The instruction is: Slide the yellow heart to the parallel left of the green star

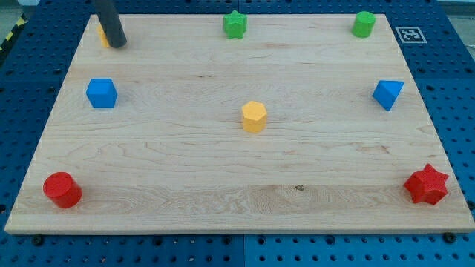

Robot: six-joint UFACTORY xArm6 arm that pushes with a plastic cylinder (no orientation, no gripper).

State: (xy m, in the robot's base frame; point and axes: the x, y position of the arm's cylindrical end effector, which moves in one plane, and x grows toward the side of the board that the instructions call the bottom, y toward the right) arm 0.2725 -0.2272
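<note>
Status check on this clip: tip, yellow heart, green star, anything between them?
My tip at top-left corner, against a mostly hidden yellow block, shape unclear. Green star top centre. Nothing between them.

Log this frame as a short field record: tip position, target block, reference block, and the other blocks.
tip: my tip at the view's top left, right against the yellow heart
target: yellow heart, mostly hidden behind the rod
reference: green star, top centre, apart from the heart
other blocks: green cylinder, blue cube, blue triangle, yellow hexagon, red cylinder, red star
</note>
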